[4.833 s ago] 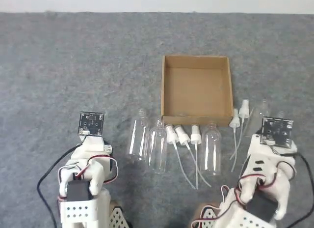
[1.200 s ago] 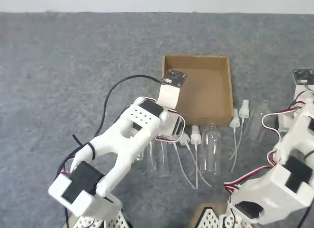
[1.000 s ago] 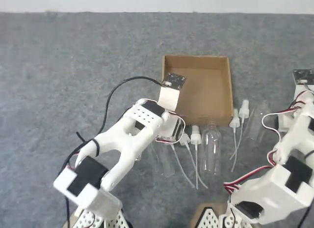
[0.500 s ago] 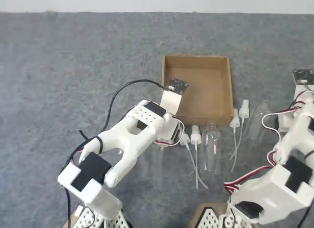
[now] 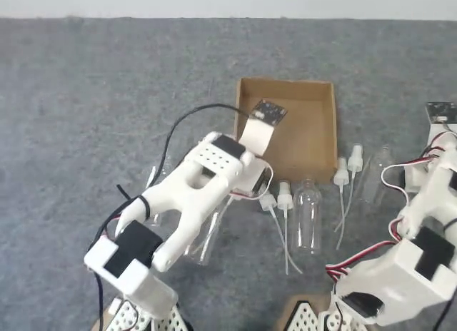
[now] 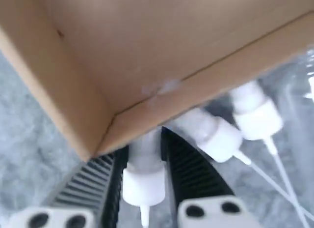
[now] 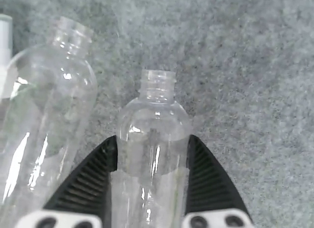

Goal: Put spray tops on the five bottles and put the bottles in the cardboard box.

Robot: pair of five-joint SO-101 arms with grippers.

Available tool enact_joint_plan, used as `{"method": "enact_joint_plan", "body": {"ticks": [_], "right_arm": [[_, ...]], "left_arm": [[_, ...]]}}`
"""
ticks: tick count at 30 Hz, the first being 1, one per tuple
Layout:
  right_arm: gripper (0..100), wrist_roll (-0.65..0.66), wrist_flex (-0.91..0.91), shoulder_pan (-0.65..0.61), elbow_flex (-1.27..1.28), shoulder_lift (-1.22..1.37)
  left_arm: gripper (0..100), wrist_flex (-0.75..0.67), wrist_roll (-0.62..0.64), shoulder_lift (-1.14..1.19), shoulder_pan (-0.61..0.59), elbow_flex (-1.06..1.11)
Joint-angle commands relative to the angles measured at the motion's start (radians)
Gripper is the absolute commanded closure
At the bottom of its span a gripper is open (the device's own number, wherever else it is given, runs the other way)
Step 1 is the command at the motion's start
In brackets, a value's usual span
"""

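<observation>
My left gripper (image 6: 143, 154) is shut on a white spray top (image 6: 143, 184) right at the near left corner of the cardboard box (image 6: 147, 66). In the high view the left arm (image 5: 207, 181) stretches to that corner of the box (image 5: 285, 82). My right gripper (image 7: 153, 142) is shut on a clear open bottle (image 7: 156, 100), with a second bottle (image 7: 49, 105) beside it. Another bottle (image 5: 307, 213) lies in front of the box, and one (image 5: 207, 238) lies slanted under the left arm. Loose spray tops (image 5: 284, 195) lie between them.
Two more spray tops (image 5: 348, 167) and a bottle (image 5: 375, 172) lie right of the box, next to the right arm (image 5: 421, 224). A further clear bottle (image 5: 153, 180) lies left of the left arm. Grey carpet covers the table.
The left arm has swung toward the box with a spray top in its gripper. Two bottles beneath it have rolled left and toward the front. The right arm has kept still.
</observation>
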Motion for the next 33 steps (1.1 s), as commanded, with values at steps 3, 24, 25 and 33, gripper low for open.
{"method": "enact_joint_plan", "body": {"ticks": [3, 24, 25, 33], "right_arm": [[99.2, 0.014, 0.031, 0.002, -0.003, -0.008], [80.1, 0.008, 0.102, -0.008, -0.051, -0.104], [80.0, 0.006, 0.105, -0.021, -0.063, -0.099], [79.9, 0.008, 0.159, -0.061, -0.137, -0.039]], "left_arm": [[99, 0.137, -0.035, -0.058, -0.006, -0.202], [99, 0.075, -0.061, -0.706, -0.256, 0.171], [99, 0.048, -0.061, -0.732, -0.261, 0.205], [99, -0.054, -0.063, -0.845, -0.261, 0.387]]}}
